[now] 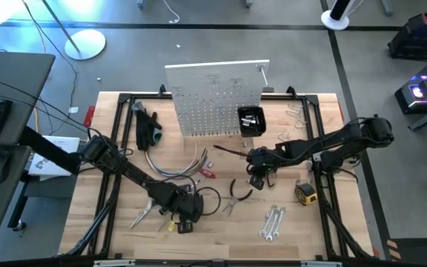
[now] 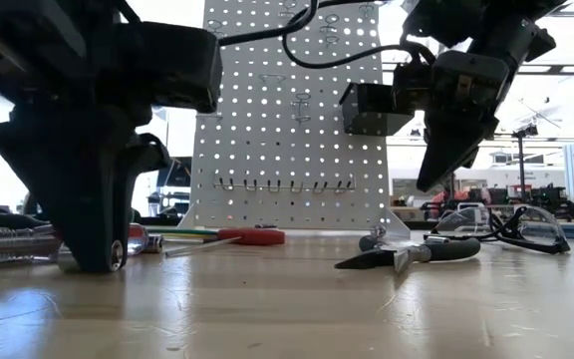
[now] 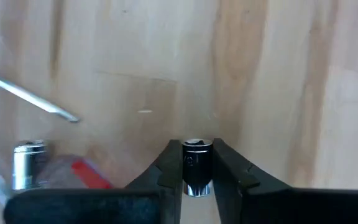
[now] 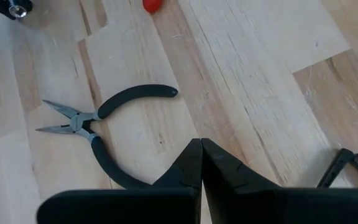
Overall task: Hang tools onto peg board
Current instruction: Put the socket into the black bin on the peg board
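Early days: your peg board carries only its black bin; no tool visibly hangs on it. Pliers, wrenches, tape measure and scissors all lie on the table. Left gripper is down near the front edge, jaws pinching a small silver socket. Right gripper hovers above the pliers, jaws pressed together, empty. Hard to read: the board's hooks, washed out from above, and the clutter under your left arm.
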Robot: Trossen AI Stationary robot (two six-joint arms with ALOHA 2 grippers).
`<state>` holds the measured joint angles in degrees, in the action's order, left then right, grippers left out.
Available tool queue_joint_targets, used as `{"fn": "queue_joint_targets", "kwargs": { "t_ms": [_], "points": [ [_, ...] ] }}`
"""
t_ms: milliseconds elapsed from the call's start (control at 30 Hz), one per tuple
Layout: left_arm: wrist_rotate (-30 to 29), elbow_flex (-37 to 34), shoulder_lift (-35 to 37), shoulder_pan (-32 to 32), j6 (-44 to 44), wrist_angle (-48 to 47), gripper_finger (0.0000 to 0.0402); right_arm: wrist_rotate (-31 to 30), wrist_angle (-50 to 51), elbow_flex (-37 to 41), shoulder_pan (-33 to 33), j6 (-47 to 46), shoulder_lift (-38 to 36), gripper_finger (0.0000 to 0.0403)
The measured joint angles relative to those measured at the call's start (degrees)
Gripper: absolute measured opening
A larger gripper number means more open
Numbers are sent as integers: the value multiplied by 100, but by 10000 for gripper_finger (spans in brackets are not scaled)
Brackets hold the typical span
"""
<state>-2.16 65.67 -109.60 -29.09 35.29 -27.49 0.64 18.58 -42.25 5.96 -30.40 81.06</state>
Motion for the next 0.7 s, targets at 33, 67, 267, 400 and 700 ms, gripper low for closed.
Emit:
{"fn": "queue_joint_targets", "kwargs": {
  "t_ms": [33, 67, 267, 400, 700],
  "points": [
    [26, -2, 19, 19, 47, -50, 45, 47, 1, 1, 0, 0, 0, 0],
    [48, -9, 73, 38, 83, -130, 45, 88, 1, 1, 0, -14, 0, 0],
    [-204, -34, 622, 367, 31, -768, 45, 552, 11, 0, 1, -75, -178, 0],
    [-1160, 126, 1218, 950, -611, -1096, 45, 700, 221, -1, 2, -74, -697, 0],
    [-1608, 1041, 1624, 2821, -2044, 837, 45, -15, 441, -4, 7, -156, -2357, 0]
  ]
}}
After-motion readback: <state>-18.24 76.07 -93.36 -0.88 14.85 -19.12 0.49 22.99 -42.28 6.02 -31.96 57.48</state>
